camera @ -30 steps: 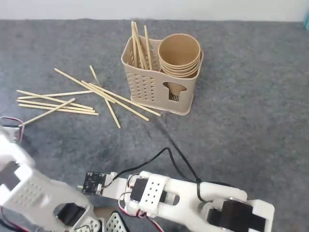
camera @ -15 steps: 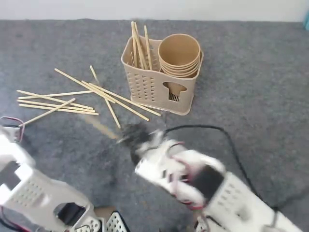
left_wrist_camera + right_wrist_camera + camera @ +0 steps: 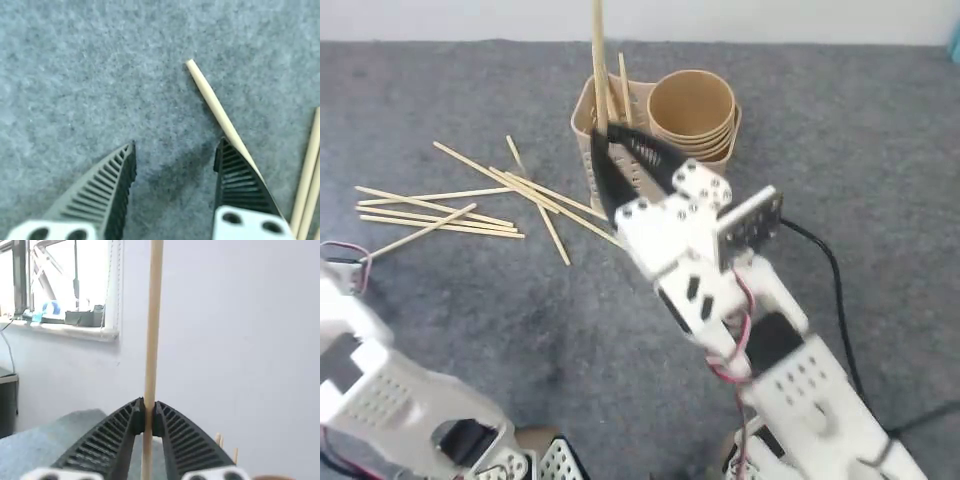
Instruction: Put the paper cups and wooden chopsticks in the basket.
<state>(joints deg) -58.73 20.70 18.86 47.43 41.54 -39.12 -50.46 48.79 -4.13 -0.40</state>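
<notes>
Grey felt mat [image 3: 440, 300], right pincer [image 3: 148, 415] clamped on upright chopstick [image 3: 153, 315] over basket [image 3: 583, 120], left pincer [image 3: 175, 155] agape, empty.

Grey carpet [image 3: 880, 150], white wall [image 3: 240, 340], window [image 3: 60, 280]

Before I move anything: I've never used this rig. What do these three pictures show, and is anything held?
Two small robot arms work over a grey mat. The wide picture looks down from a fixed camera; the other two come from each arm's wrist. The right tool is shut on one upright chopstick by the basket, which holds paper cups and some sticks. The left tool is open and empty above the mat. More chopsticks lie loose there.
</notes>
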